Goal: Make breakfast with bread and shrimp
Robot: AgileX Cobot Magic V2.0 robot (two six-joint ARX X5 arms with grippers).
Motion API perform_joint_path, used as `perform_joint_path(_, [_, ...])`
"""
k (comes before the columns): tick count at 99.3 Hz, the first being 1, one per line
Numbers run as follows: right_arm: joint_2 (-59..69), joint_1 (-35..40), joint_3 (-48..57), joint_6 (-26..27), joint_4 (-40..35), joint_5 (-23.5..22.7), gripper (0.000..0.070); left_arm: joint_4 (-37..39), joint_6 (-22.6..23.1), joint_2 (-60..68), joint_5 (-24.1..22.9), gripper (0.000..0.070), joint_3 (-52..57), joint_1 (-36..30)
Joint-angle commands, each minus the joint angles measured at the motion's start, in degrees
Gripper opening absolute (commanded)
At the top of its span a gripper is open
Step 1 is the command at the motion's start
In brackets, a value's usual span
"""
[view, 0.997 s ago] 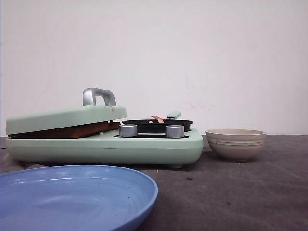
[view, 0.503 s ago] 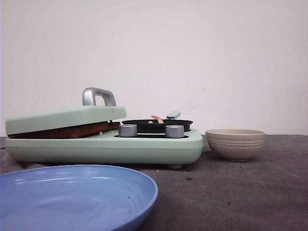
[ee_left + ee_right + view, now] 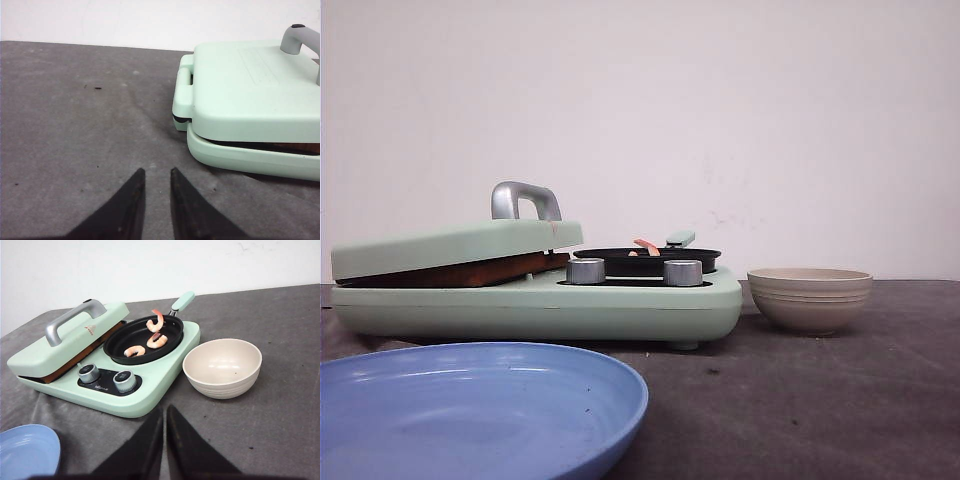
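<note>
Two grippers hang over the grey table and both hold nothing. The left gripper [image 3: 154, 197] has its fingers a small gap apart, with only cloth under them. The right gripper [image 3: 163, 437] has its fingers nearly together, almost clenched, also empty.

Ahead of the right gripper, and a little to its left, stands the green cooker [image 3: 107, 365]. In its black pan [image 3: 142, 340] lie three shrimp [image 3: 156, 340], curled, one of them standing up at the far rim. The beige bowl [image 3: 223, 367] is just beside the cooker, on the right. I judge the right arm is nearer to the shrimp; the left gripper is at the lid side of the cooker, well apart from the pan.

The bread [image 3: 470, 272] seems to be under the lid [image 3: 455, 245], which rests tilted on it; only a brown edge shows in the slit. A blue plate [image 3: 470, 400] waits near the front.

Against the earlier pictures I see almost no change: the lid edge sits perhaps a trace lower, nothing else has shifted.
</note>
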Motion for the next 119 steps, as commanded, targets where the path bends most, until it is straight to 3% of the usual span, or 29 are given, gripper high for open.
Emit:
perform_joint_path(1, [0.1, 0.3, 0.3, 0.6, 0.6, 0.0, 0.0001, -0.2, 0.3, -0.1, 0.1, 0.0027, -1.0, 0.0])
perform_joint_path(46, [0.1, 0.1, 0.3, -0.3, 0.6, 0.2, 0.0001, -0.2, 0.3, -0.1, 0.1, 0.0027, -1.0, 0.0])
perform_joint_path(52, [0.1, 0.1, 0.3, -4.1, 1.0, 2.0, 0.0001, -0.2, 0.3, -0.1, 0.1, 0.0027, -1.0, 0.0])
perform_joint_path(64, [0.2, -0.3, -0.8, -17.5, 6.8, 12.6, 0.0001, -0.2, 0.3, -0.1, 0.1, 0.0027, -1.0, 0.0])
perform_joint_path(73, [0.2, -1.4, -3.3, -22.6, 13.0, 15.2, 0.0001, -0.2, 0.3, -0.1, 0.1, 0.0027, -1.0, 0.0])
perform_joint_path(107, [-2.9, -9.5, -15.5, -23.4, 19.8, 14.9, 0.0001, -0.2, 0.3, -0.1, 0.1, 0.0027, -1.0, 0.0])
perform_joint_path(119, [-5.4, -11.3, -15.4, -22.3, 10.6, 14.1, 0.0001, -0.2, 0.3, -0.1, 0.1, 0.0027, -1.0, 0.0])
